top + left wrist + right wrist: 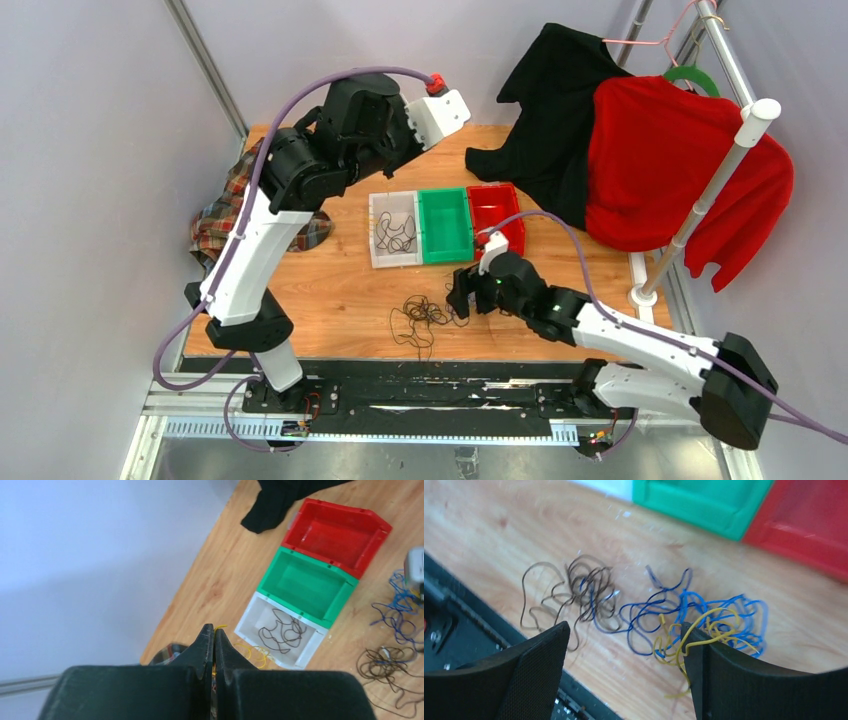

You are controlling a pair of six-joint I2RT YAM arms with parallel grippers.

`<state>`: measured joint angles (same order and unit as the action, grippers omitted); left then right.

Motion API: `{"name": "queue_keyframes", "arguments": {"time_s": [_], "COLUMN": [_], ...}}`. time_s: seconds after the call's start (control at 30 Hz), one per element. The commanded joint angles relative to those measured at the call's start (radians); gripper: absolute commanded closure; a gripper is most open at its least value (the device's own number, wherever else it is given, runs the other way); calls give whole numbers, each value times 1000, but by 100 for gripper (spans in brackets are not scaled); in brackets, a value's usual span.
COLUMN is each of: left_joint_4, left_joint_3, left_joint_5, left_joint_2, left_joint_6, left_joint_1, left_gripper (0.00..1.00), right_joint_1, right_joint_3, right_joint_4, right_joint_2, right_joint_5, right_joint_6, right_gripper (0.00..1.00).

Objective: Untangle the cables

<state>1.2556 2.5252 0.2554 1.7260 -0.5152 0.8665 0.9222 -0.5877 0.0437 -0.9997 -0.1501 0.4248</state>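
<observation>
Many blue, yellow cables [704, 615]: vivid at right wrist, dark overhead.

A wooden surface [350, 290] is seen carrying three open bins set wall to wall in a row near its centre: a white bin [395, 262] at the 9 o'clock end, a green bin [445, 225] between, and a red bin [493, 208] at the 3 o'clock end. A plaid cloth [215, 220] is draped over the 9 o'clock edge. A black garment [550, 120] is spread at 1 o'clock, overlapped by a red garment [670, 160] hung on a green hanger [690, 75] beside a white pole [720, 175].
</observation>
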Motion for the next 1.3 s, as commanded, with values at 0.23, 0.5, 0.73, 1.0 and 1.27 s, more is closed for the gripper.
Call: {"name": "queue_keyframes", "arguments": {"time_s": [0.23,0.5,0.73,1.0,1.27], "left_joint_4": [-254,-485,-870,-961,-1277], "left_joint_3": [28,23,-66,-82,59], "left_joint_5": [117,234,269,208,44], "left_joint_2": [-50,-92,-181,-187,-77], "left_joint_6": [-119,-232,-505,-624,-966], "left_joint_1": [70,147,186,223,326], "left_gripper": [100,100,100,100,100], "right_joint_1": [39,26,39,69,125], "right_joint_3": [-149,-232,-274,-206,-244], "right_joint_4": [-41,83,254,242,405], "right_joint_2": [-85,-190,-321,-278,-271], "right_joint_5": [540,642,490,370,293], "right_joint_6": [-21,-68,-126,-53,-67], "right_gripper": [18,18,21,19,19]}}
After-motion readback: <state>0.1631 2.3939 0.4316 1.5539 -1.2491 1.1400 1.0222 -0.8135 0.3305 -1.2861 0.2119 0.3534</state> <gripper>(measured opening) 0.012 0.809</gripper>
